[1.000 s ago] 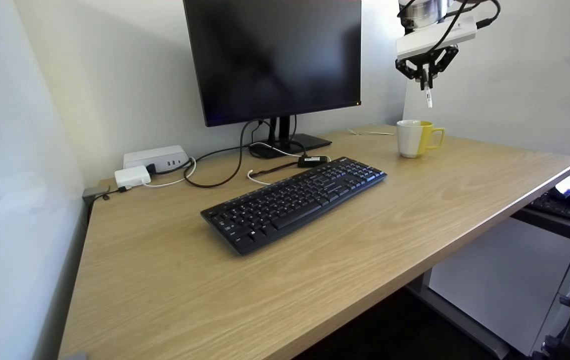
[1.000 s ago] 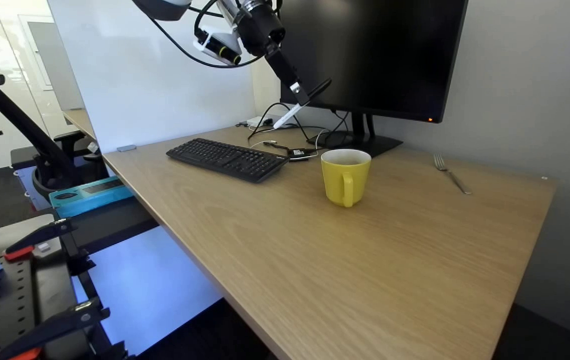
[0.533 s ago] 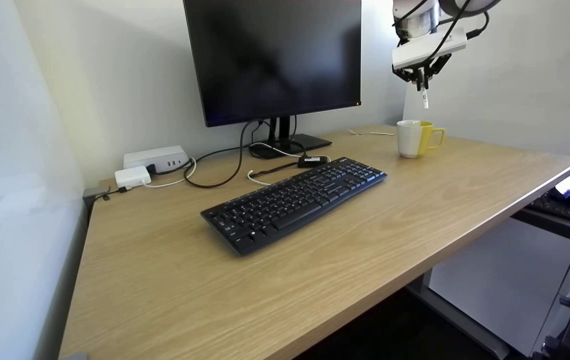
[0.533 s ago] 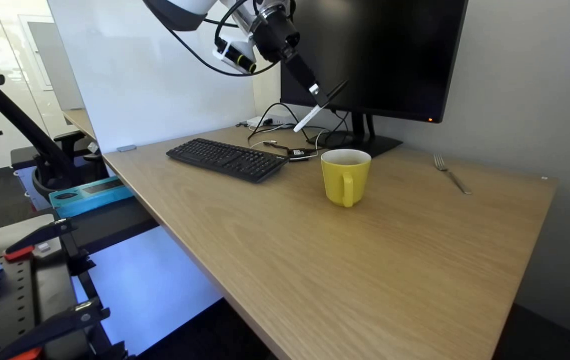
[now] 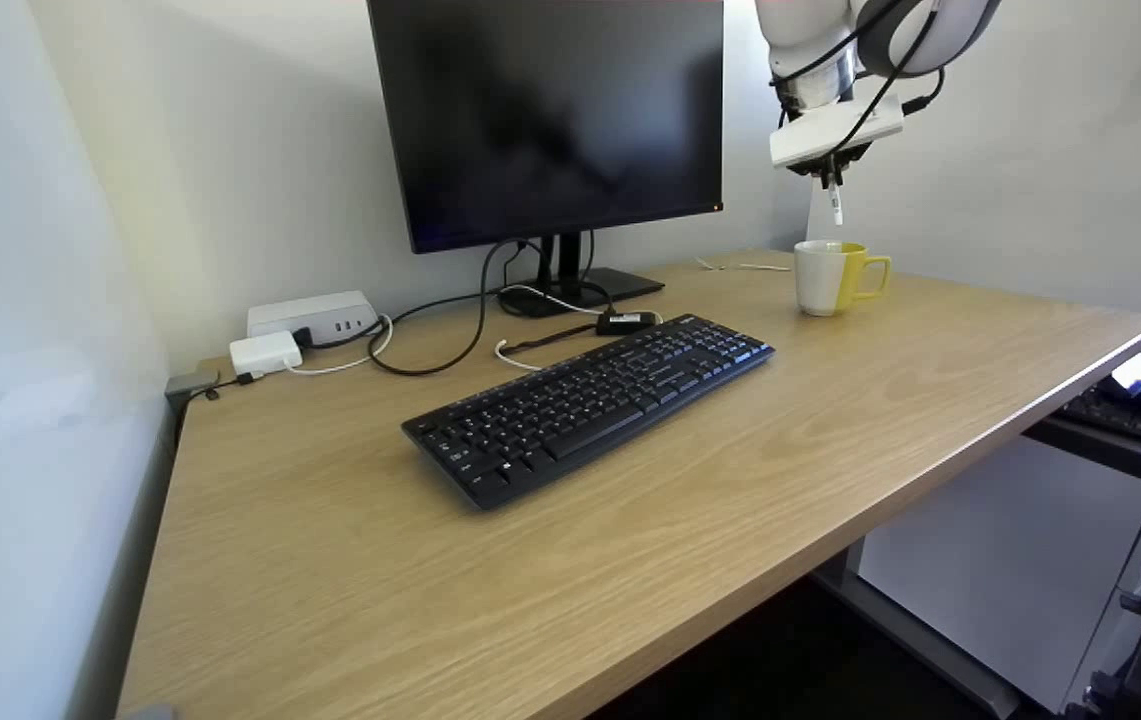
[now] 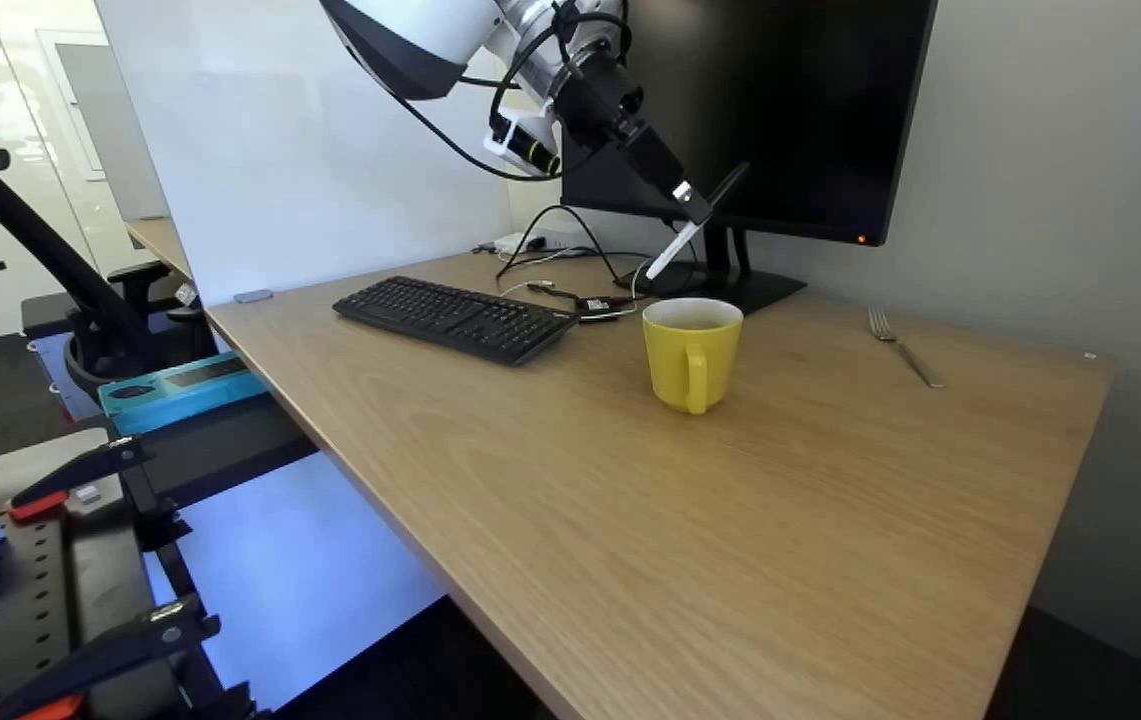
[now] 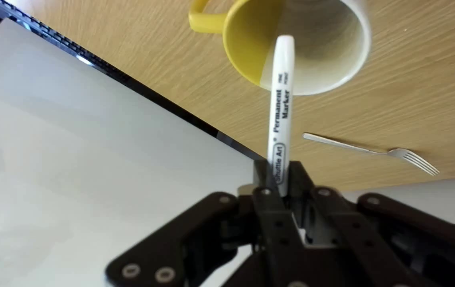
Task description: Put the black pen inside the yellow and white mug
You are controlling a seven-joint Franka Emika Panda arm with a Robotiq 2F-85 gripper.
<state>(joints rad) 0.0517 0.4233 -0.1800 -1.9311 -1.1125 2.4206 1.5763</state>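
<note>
- Wrist view: my fingers (image 7: 301,179) pinch the pen (image 7: 280,111) from both sides, and its long white part sticks out past them.
- I think I hold it back from the white end (image 6: 656,268) so that end can go into the mug (image 7: 323,59) first, and my fingers won't bump the mug.
- In an exterior view, a dark end (image 6: 730,184) pokes out on the other side of my fingers. I guess that is the cap.
- The mug stands upright on the table (image 6: 690,540) with its top facing up, which looks good for catching a pen. Its handle (image 6: 697,375) points off to one side, so it should not get in my way.
- The pen is up in the air between my fingers, not in the mug yet. The white end hangs lower than my fingers and the dark end is higher, so the pen leans.
- In both exterior views, the mug is below my fingers, and the white end is near it but not touching.
- I can't tell if the white end is right over the mug. I should go down slowly, or it may hit the edge.
</note>
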